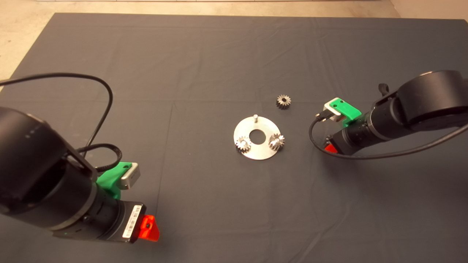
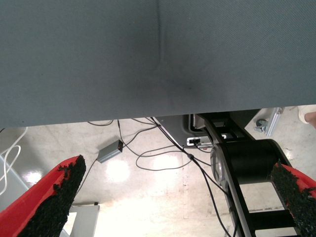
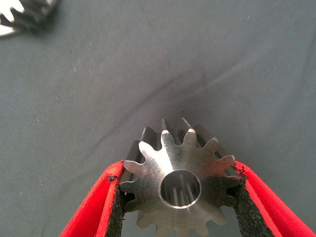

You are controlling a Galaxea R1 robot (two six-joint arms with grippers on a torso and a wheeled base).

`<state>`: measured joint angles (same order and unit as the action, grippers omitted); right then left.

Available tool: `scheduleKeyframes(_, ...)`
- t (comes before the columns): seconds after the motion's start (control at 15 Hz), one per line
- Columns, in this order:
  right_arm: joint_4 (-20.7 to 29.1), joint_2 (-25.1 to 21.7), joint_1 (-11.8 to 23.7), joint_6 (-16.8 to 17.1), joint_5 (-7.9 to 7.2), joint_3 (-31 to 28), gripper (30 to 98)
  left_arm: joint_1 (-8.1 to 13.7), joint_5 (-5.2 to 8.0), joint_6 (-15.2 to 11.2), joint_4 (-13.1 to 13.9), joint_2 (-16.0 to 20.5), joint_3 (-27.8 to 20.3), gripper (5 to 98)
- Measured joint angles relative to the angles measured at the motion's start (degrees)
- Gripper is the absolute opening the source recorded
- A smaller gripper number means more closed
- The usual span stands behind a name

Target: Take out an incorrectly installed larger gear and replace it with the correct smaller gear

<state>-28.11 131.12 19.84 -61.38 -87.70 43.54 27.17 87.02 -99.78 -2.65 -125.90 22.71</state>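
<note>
My right gripper [image 3: 179,170] is shut on the larger gear [image 3: 158,158], a shiny steel gear with flared teeth and a centre hole. It holds the gear low over the mat, right of the round steel plate [image 1: 261,153]. In the head view only a red bit of this gripper [image 1: 331,148] shows under the arm, and the held gear is hidden. The smaller gear [image 1: 283,101], dark grey, lies on the mat beyond the plate. The plate carries two bright small gears [image 1: 242,144] [image 1: 276,141] and one bare peg [image 1: 255,117]. My left gripper [image 1: 148,228] is open and empty at the lower left.
The plate has a centre hole [image 1: 258,136]. One of the plate's gears shows at the edge of the right wrist view [image 3: 24,15]. The left wrist view shows the mat's edge [image 2: 148,116], then floor with cables and a small grey box [image 2: 109,151].
</note>
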Motion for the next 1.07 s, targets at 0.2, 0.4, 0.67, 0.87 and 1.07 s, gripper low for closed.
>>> scheduleKeyframes(0.2,-0.02,-0.24,-0.84,-0.02,0.02,-0.05,48.4,-0.02,0.02,0.00,-0.01,0.00,0.00,97.6)
scheduleKeyframes(0.4,-0.13,-0.34,-1.61,-0.02,-0.05,-0.28,48.3,-0.02,0.00,0.00,-0.02,0.00,0.00,97.6)
scheduleKeyframes(0.67,-0.70,-0.35,-2.65,-0.02,0.00,-1.10,48.3,-0.01,-0.01,0.00,-0.01,0.00,0.00,97.6)
scheduleKeyframes(0.87,-1.91,-0.37,-3.84,-0.33,0.00,-1.22,48.3,0.00,0.00,0.00,0.00,0.00,0.00,97.6)
scheduleKeyframes(1.07,-3.94,-0.35,-4.80,-0.94,0.00,-1.82,48.3,0.00,-0.02,0.00,0.00,0.00,0.00,97.6)
